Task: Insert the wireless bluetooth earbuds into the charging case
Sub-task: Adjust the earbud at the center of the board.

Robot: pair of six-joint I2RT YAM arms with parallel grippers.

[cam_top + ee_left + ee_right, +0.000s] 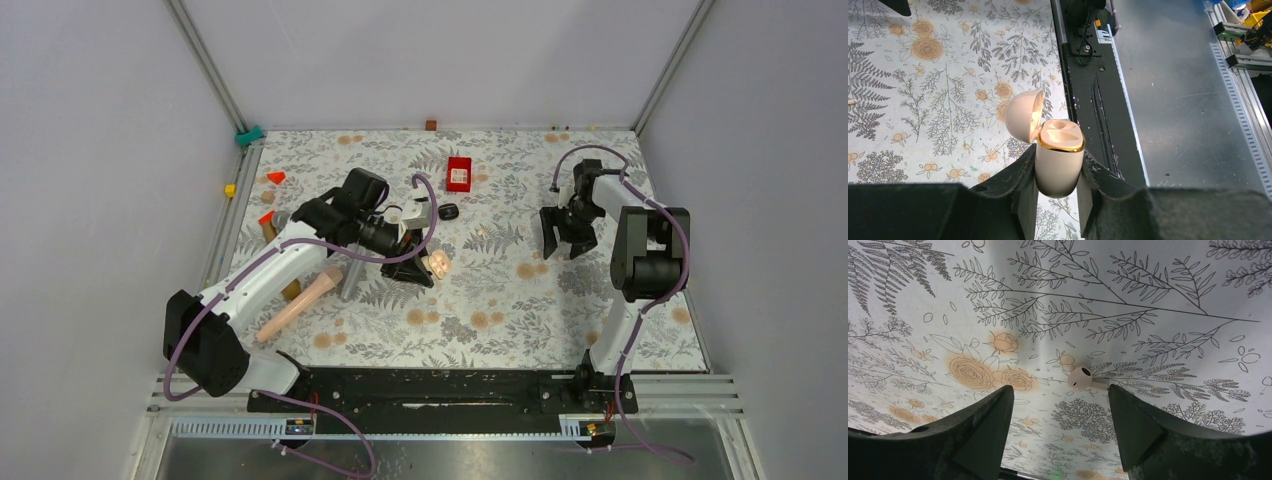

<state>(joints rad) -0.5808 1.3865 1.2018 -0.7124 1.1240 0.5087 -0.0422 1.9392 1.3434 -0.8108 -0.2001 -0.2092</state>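
Top view: the left tool (428, 266) is clamped on the open charging case (438, 263) near the counter's (500, 300) middle. The right tool (564, 250) hangs open toward the right edge.

Left wrist: the lid (1023, 116) is tipped back; no writing is readable.

Right wrist: a white earbud (1080, 378) lies on the counter between the spread jaws. Best to centre over it, lower, and pinch gently.

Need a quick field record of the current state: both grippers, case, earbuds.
left gripper: shut on the charging case
charging case: cream, gold rim, lid hinged open, wells look empty
right gripper: open, above the earbud, not touching it
earbud: white, lying on the floral cloth, in line with the gap of the right gripper
second earbud: lying on the cloth between the two grippers
nearby: red box on the far side of the cloth
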